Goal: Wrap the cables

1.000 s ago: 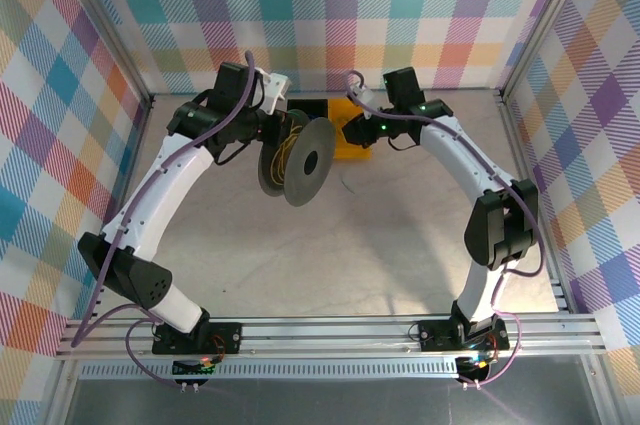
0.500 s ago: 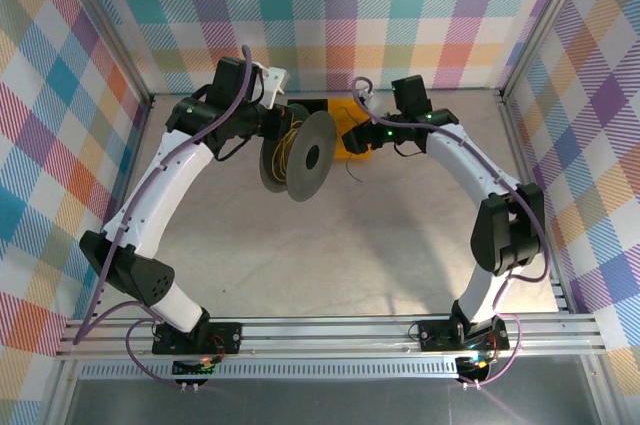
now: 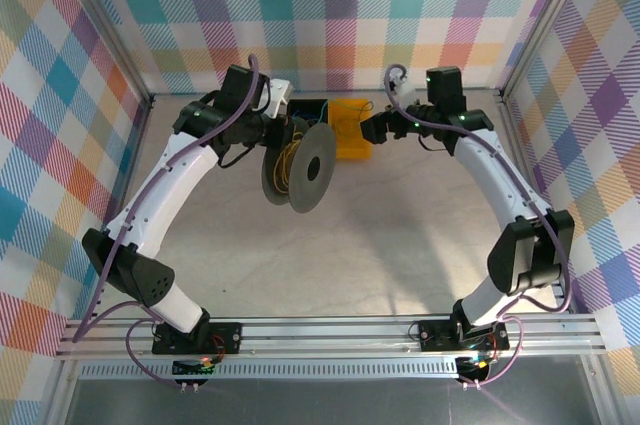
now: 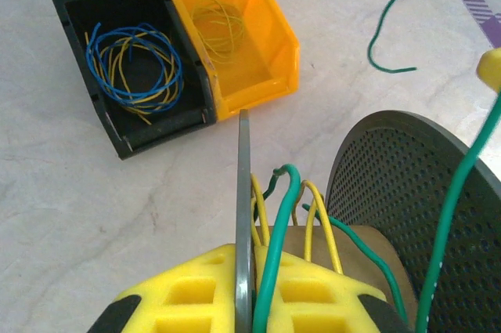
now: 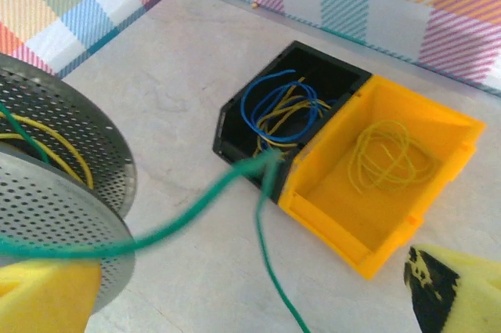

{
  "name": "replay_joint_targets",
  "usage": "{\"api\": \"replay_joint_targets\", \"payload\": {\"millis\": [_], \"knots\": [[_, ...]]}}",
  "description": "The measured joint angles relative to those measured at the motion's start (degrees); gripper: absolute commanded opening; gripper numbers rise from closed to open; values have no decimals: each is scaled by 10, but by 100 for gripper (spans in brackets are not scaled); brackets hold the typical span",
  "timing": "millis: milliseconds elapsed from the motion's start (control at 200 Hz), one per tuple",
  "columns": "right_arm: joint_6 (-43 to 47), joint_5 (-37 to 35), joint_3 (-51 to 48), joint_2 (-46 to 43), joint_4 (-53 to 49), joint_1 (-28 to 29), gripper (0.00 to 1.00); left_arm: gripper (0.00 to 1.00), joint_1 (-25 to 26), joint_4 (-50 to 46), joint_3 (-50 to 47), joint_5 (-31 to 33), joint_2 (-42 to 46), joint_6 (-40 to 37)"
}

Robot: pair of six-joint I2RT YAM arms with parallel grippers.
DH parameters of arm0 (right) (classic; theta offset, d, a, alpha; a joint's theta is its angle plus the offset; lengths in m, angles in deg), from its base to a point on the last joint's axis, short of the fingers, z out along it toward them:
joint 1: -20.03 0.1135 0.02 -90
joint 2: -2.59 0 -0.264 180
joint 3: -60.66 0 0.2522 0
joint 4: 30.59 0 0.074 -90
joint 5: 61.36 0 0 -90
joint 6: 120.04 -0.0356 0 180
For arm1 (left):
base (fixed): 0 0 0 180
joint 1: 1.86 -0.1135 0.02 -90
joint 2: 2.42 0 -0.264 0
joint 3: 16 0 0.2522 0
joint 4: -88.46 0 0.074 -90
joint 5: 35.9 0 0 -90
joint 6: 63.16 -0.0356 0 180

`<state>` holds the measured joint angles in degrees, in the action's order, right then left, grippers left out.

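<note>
On the left we see the left gripper (image 3: 283, 128) closed on the spool (image 3: 305, 167). In the left wrist view the thin grey edge of one flange stands between its two yellow pads (image 4: 188, 294). The spool is tilted above the table (image 3: 330, 265), with its perforated flanges on edge.

The teal cable (image 4: 272, 247) runs over the pads and down to the brown core of the spool, where it lies together with some yellow wires (image 4: 317, 208). A loose end of the same cable curls further back.

Behind the spool two bins stand touching side by side. The black bin (image 4: 78, 59) holds a blue cable (image 4: 133, 63) coiled with thin yellow strands. The yellow bin (image 4: 266, 66) holds a small yellow-green coil (image 4: 219, 27).

On the right, the right gripper (image 3: 375, 130) is beside the yellow bin. Its fingers are wide apart and hold nothing. In its wrist view the teal cable, blurred, crosses from the spool side in front of the bins. We cannot tell if it touches the pad near the spool.
</note>
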<state>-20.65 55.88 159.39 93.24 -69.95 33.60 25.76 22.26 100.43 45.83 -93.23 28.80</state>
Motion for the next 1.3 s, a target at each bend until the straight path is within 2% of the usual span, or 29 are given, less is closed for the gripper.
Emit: {"api": "replay_joint_targets", "payload": {"millis": [195,435,560,795,1055,1155,1300], "knots": [[0,-2,-97,-76,3,-35,100,0,1,-16,5,3,1,0],[-5,23,-176,-118,32,-36,99,0,1,-34,19,4,2,5],[-14,45,-174,-97,59,-36,96,0,1,-37,19,3,2,10],[-16,73,-108,1,68,-29,95,0,1,-52,19,2,7,15],[-12,86,-39,69,68,7,91,0,1,-64,23,2,11,17],[-13,90,-27,90,70,21,83,0,1,-64,23,2,11,17],[-19,90,-21,111,84,34,36,0,1,-64,23,2,11,17]]}}
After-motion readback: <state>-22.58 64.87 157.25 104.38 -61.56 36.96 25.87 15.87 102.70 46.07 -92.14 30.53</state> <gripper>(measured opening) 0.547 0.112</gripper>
